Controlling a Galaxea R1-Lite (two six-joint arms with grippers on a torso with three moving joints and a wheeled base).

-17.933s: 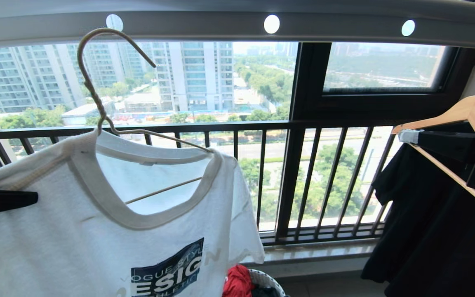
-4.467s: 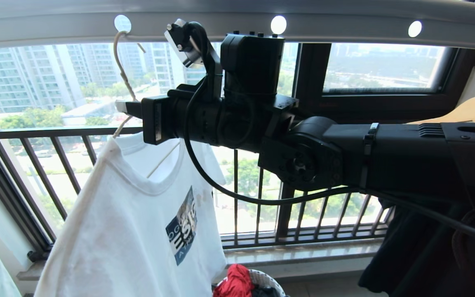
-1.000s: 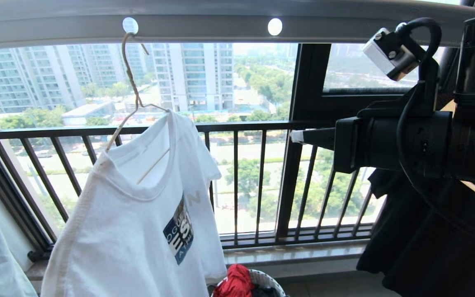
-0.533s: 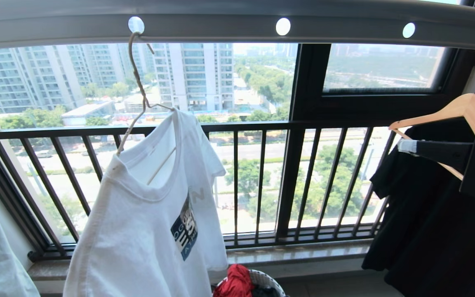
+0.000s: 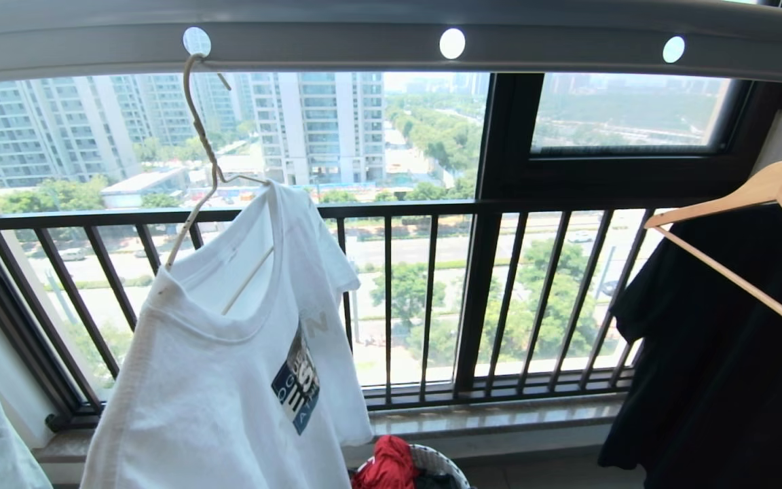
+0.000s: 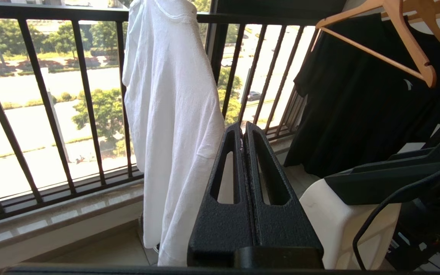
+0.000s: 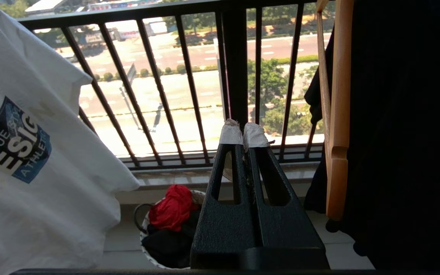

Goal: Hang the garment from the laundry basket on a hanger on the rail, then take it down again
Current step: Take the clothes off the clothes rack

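You see the garment [image 5: 228,380] on the hanger [image 5: 204,146], hooked under the rail [image 5: 337,44]; its print reads "ESIG" and "ATHLETIC". Left tool [image 6: 243,133] and right tool [image 7: 243,133] are both clenched and empty, below the rail.

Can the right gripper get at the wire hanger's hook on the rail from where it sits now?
Probably yes. The right gripper is shut, low, holding nothing; the hanger hooks a rail hole with open air beside it.

Strong daylight enters through the window [image 5: 309,136]; outdoor areas glare, the black garment [image 5: 723,353] lacks detail.
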